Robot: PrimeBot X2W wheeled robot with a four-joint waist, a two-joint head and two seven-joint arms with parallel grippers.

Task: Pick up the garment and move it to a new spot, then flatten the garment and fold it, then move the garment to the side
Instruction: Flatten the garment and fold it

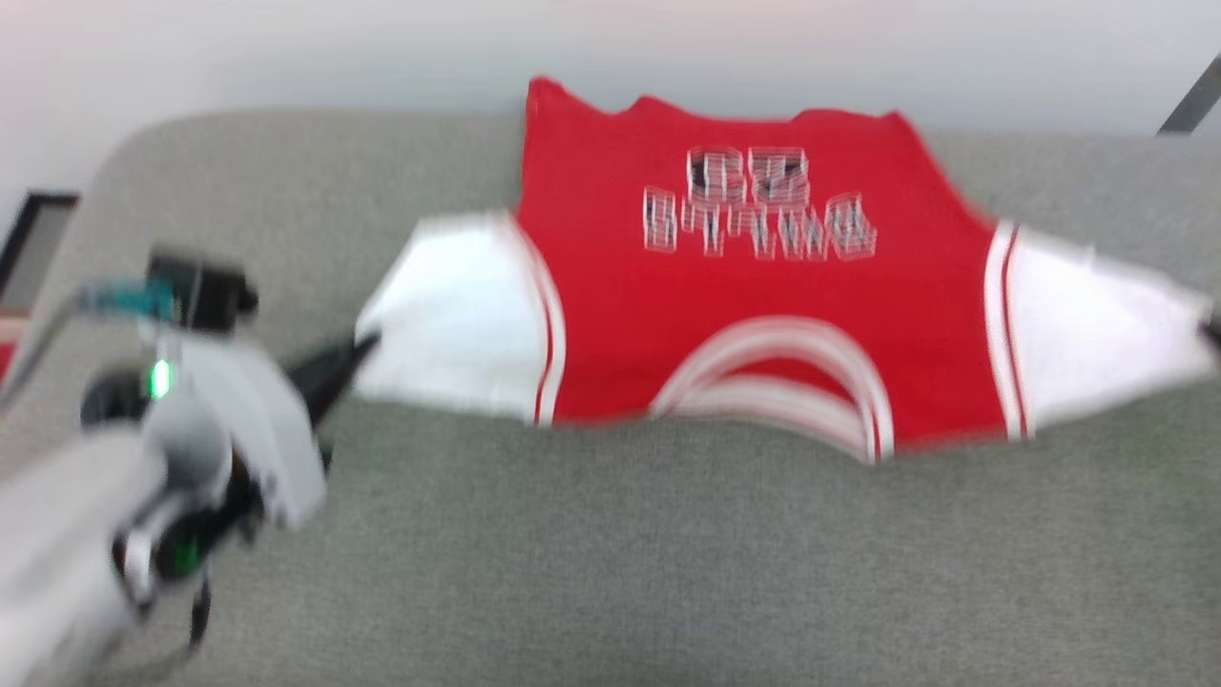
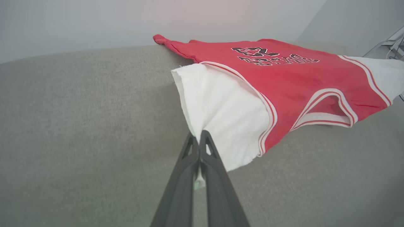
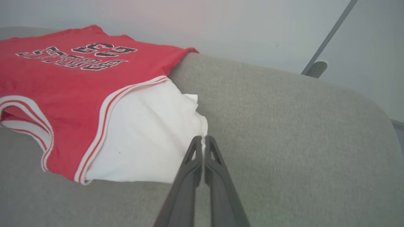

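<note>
At the left of the blurred head view, the left gripper (image 1: 355, 351) points right, its dark fingers pressed together on the outer edge of the left sleeve (image 1: 458, 315). In the left wrist view this gripper (image 2: 199, 135) is closed with a pinch of white cloth between its tips and a bit more showing lower down between the fingers.

The garment (image 1: 763, 296) is stretched wide across the grey surface (image 1: 668, 563), front up. Its near edge, with the striped collar (image 1: 782, 382), sits slightly raised, and its hem reaches the far edge. The lettering (image 1: 758, 205) reads upside down from the head camera and is too smeared to read there.

The right sleeve (image 1: 1087, 324) tapers to a point at the picture's right edge, where a dark tip of the right gripper (image 1: 1213, 331) meets it. In the right wrist view, the right gripper (image 3: 204, 140) is closed tight on that sleeve's bunched white edge.
</note>
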